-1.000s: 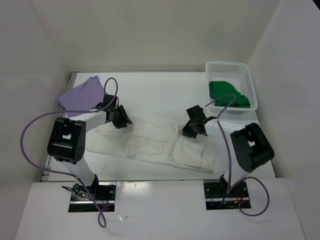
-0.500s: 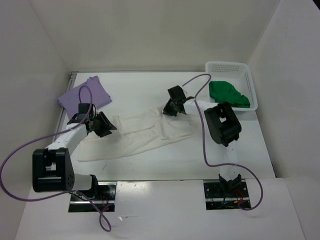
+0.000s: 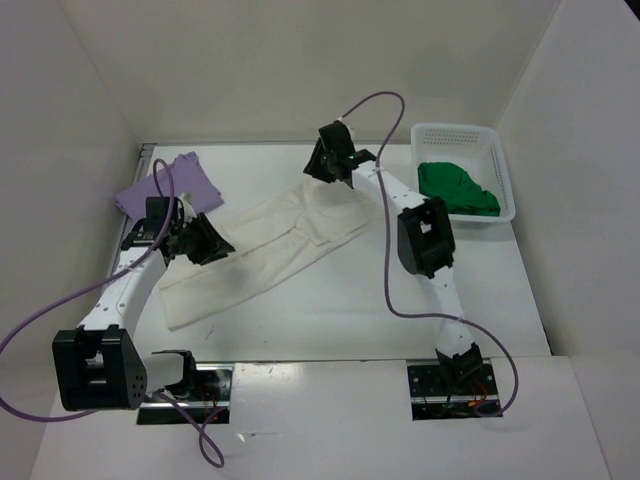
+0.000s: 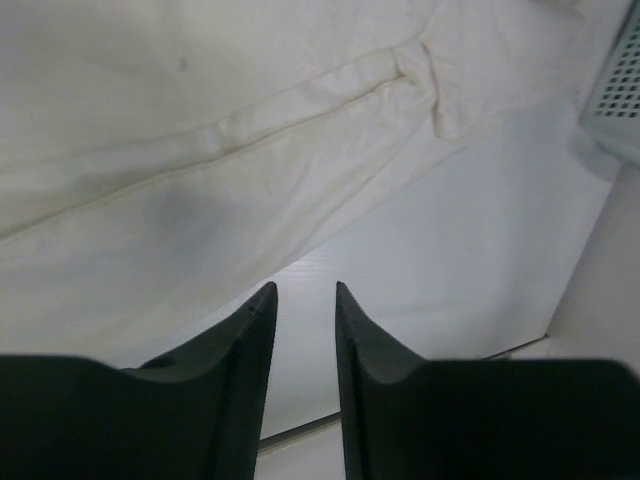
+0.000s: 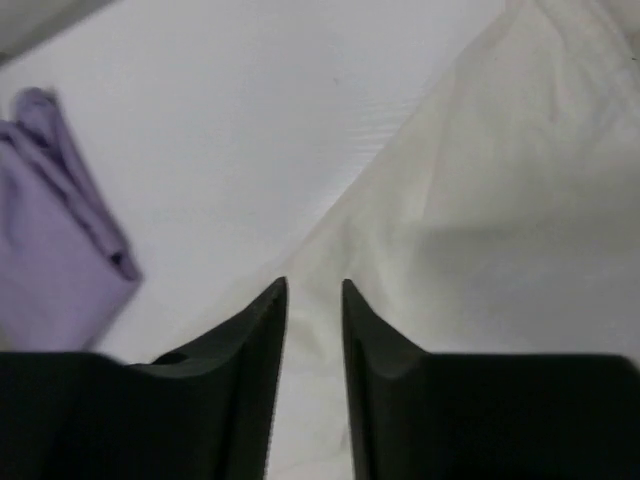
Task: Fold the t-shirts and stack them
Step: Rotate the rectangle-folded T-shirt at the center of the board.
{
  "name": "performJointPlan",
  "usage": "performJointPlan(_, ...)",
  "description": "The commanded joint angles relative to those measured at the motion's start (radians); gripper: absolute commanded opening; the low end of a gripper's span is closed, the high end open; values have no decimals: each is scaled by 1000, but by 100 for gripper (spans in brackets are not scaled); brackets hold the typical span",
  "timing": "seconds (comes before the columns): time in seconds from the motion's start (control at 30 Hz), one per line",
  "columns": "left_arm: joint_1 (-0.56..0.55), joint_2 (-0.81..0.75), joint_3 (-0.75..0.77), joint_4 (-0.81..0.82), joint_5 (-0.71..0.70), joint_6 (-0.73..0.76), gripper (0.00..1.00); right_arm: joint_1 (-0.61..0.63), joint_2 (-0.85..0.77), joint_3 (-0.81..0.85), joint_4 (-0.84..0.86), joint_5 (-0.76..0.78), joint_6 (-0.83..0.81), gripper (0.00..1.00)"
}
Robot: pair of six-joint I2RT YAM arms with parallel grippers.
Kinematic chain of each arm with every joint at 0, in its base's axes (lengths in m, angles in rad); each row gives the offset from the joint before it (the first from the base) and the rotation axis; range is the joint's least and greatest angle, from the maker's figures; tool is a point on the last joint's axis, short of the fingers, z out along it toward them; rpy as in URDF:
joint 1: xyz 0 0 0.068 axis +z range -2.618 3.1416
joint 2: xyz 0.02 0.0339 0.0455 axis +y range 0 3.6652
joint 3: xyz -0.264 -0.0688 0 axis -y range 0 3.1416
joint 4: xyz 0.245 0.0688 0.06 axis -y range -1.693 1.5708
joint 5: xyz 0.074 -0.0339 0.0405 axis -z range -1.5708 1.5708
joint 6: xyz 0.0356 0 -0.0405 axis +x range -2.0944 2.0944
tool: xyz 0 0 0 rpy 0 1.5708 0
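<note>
The white t-shirt (image 3: 265, 250) lies flattened in a diagonal band across the table, from near left to far centre. The lavender t-shirt (image 3: 170, 185) lies folded at the far left. The green t-shirt (image 3: 455, 187) is crumpled in the basket. My left gripper (image 3: 208, 240) is at the white shirt's left part; in the left wrist view its jaws (image 4: 305, 288) stand narrowly apart over bare table, with the shirt (image 4: 200, 150) just ahead. My right gripper (image 3: 328, 165) is at the shirt's far end, jaws (image 5: 314, 283) narrowly apart above the cloth (image 5: 500, 200), holding nothing.
A white perforated basket (image 3: 455, 130) stands at the far right, and its corner shows in the left wrist view (image 4: 620, 90). The lavender shirt also shows at the left of the right wrist view (image 5: 50, 230). White walls enclose the table on three sides.
The white shirt went from spread wide near the front to a narrower diagonal band farther back. My right gripper moved far back and left. My left gripper shifted left.
</note>
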State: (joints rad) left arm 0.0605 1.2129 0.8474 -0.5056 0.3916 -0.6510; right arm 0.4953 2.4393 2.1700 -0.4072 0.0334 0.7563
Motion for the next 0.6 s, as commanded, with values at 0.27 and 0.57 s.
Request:
performJointPlan(0.27, -30, 20, 199, 35, 38, 57, 14, 363, -772, -930, 313, -21, 157, 12)
performJointPlan(0.57, -48, 65, 225, 6, -29, 100, 13, 588, -608, -978, 459, 7, 290, 47)
